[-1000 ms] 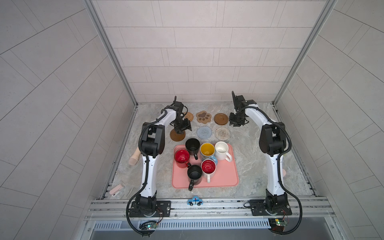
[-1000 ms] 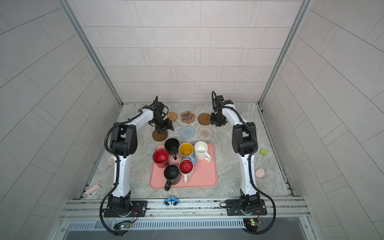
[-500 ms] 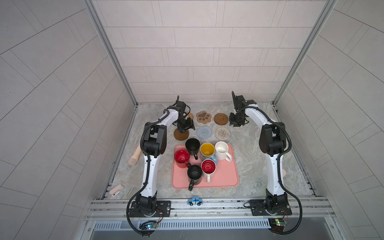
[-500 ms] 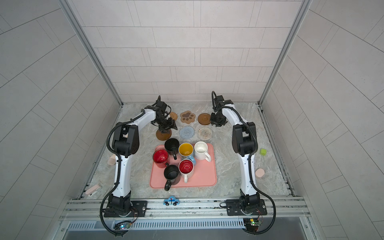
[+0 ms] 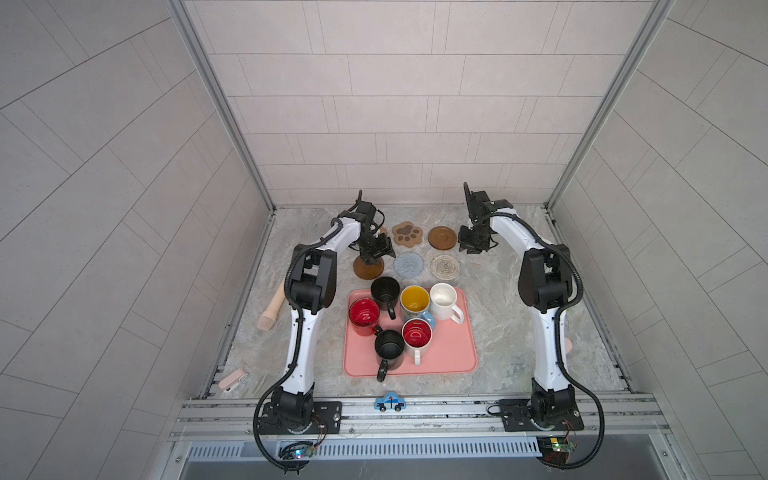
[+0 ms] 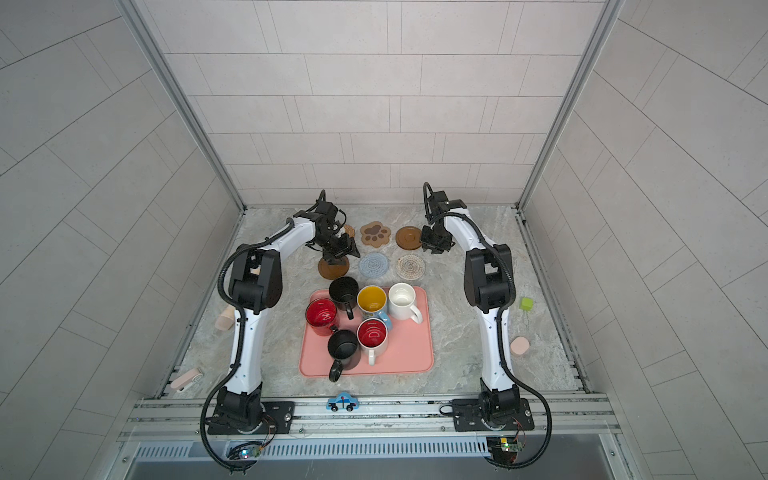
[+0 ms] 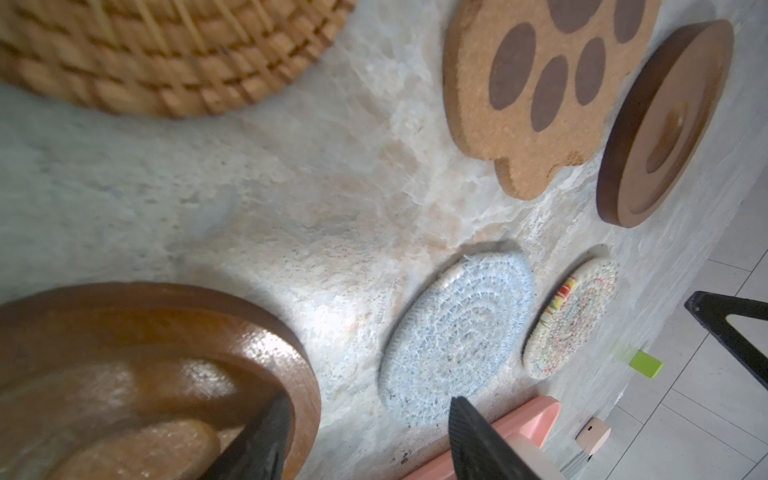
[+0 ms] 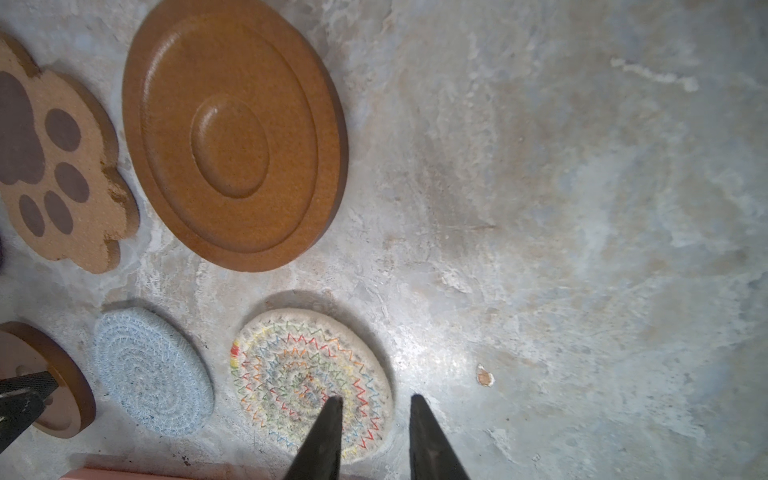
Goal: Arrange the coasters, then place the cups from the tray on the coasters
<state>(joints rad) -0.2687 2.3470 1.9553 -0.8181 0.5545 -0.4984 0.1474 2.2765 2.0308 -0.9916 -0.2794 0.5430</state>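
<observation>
Dark brown wooden coaster (image 5: 366,273) sits on the counter (image 5: 498,324) just beyond the pink tray (image 5: 449,353), beside the grey-blue crochet coaster (image 5: 408,264). The left gripper (image 7: 369,403) has its jaws spread, one finger (image 7: 257,444) down in its recess. Right gripper (image 8: 374,399) hovers over the edge of the cream crochet coaster (image 8: 299,374), jaws barely apart with nothing between them, and all six mugs (image 5: 442,299) are just sitting on the tray.

Left arm (image 5: 301,345) and right arm (image 5: 547,345): white tubular links between bulky black joint housings, each mounted on a black base plate (image 5: 324,415) screwed to a silver slotted rail (image 5: 449,411). Black corrugated conduit (image 5: 601,422) loops beside each base. Left gripper (image 7: 370,399) and right gripper (image 8: 376,398): matte black jaws tapering to points.
</observation>
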